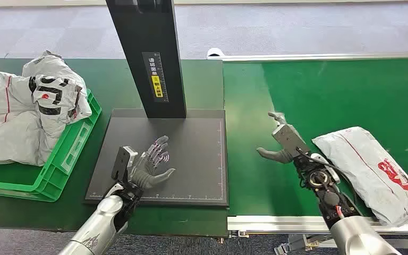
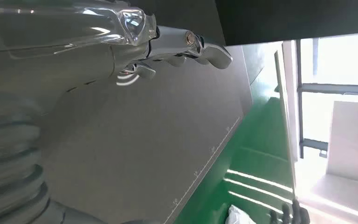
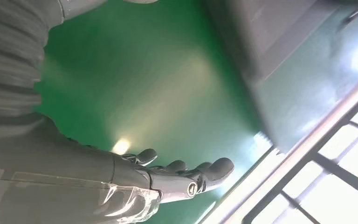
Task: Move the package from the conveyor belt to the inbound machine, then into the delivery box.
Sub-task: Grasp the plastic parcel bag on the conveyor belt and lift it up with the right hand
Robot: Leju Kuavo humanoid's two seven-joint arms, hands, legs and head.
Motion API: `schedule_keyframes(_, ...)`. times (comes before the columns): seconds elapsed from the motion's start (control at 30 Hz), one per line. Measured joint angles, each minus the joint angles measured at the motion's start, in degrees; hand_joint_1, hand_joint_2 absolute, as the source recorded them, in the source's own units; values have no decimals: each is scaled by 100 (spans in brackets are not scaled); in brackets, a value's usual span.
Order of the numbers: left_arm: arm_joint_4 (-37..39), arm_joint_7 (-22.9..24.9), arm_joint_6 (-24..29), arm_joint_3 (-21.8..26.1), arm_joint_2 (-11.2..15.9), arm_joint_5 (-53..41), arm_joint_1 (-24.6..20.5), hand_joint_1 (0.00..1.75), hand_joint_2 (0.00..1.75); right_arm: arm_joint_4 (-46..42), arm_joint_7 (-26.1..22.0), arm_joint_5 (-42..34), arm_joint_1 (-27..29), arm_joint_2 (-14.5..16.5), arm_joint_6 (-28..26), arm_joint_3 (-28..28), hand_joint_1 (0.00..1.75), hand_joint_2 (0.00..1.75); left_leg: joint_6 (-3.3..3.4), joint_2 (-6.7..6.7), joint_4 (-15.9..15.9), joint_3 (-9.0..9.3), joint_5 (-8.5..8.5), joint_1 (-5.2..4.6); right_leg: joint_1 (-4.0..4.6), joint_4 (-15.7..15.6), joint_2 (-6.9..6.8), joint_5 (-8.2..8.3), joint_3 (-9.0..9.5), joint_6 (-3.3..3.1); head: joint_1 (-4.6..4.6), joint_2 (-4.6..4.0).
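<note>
A grey plastic mailer package (image 1: pixel 372 172) with red print lies on the green conveyor belt (image 1: pixel 324 90) at the right, near its front edge. My right hand (image 1: pixel 282 143) hovers over the belt just left of the package, fingers spread and holding nothing; the right wrist view shows its fingers (image 3: pixel 186 175) extended above the green belt (image 3: pixel 135 84). My left hand (image 1: pixel 151 164) is open above the dark platform of the inbound machine (image 1: pixel 191 143). In the left wrist view its fingers (image 2: pixel 182 44) reach out over the dark platform (image 2: pixel 144 149). The green delivery box (image 1: pixel 66 154) at left holds several grey mailers (image 1: pixel 21 111).
The inbound machine's black post (image 1: pixel 151 53) rises from the back of the platform, between the two hands. A metal rail (image 1: pixel 276 223) edges the conveyor's front. Green tabletop (image 1: pixel 106 79) surrounds the platform and the box.
</note>
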Motion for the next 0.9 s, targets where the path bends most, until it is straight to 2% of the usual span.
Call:
schedule_keyframes(0.07, -26, -5, 10, 16, 14, 4, 33, 0, 175, 107, 72, 227, -121, -96, -171, -19, 0, 175, 0, 0, 0, -1, 0, 0, 0, 0, -1, 0, 0, 0, -1, 1)
schedule_keyframes(0.2, -166, -10, 49, 51, 48, 14, 146, 0, 175, 577, 465, 1177, -569, -442, -855, -9, 0, 175, 0, -4, 1, -3, 0, -1, -1, 0, -5, 0, 0, 0, 0, 1)
schedule_keyframes(0.37, -283, -3, 54, 63, 68, 21, 212, 0, 175, 898, 646, 1525, -781, -622, -1093, 50, 0, 175, 1, -4, 1, -3, -1, -1, 0, 0, -8, 0, -2, 0, -1, 1)
schedule_keyframes(0.5, -328, 12, 30, 68, 85, 30, 236, 0, 175, 1250, 1578, 2339, -934, -750, -1412, 212, 0, 175, 1, -9, 1, -3, 0, 0, 0, 0, -11, 0, -1, 0, -2, 2)
schedule_keyframes(0.57, -331, 11, 3, 74, 102, 48, 237, 0, 175, 1490, 2216, 2592, -1011, -852, -1017, 254, 0, 175, 1, -9, 1, -4, 0, -1, 0, 0, -12, 0, 0, 0, -1, 2)
schedule_keyframes(0.67, -321, 12, -19, 103, 126, 94, 226, 0, 175, 1814, 3123, 2769, -1062, -971, 65, 280, 0, 175, 1, -7, 1, -4, -1, -2, -1, 0, -12, 0, 0, 1, -1, 1)
schedule_keyframes(0.77, -288, 12, -17, 123, 132, 120, 185, 0, 175, 2020, 3469, 2863, -1051, -1016, 791, 313, 0, 175, 2, -3, 1, -4, -1, -3, -2, 0, -10, 0, -3, 1, -2, 1)
schedule_keyframes(0.9, -231, 12, 15, 127, 105, 100, 120, 0, 175, 2173, 3700, 3018, -1052, -1007, 1281, 383, 0, 175, 2, -4, 1, -4, -1, -2, -1, 0, -10, 0, -4, 0, -3, 2)
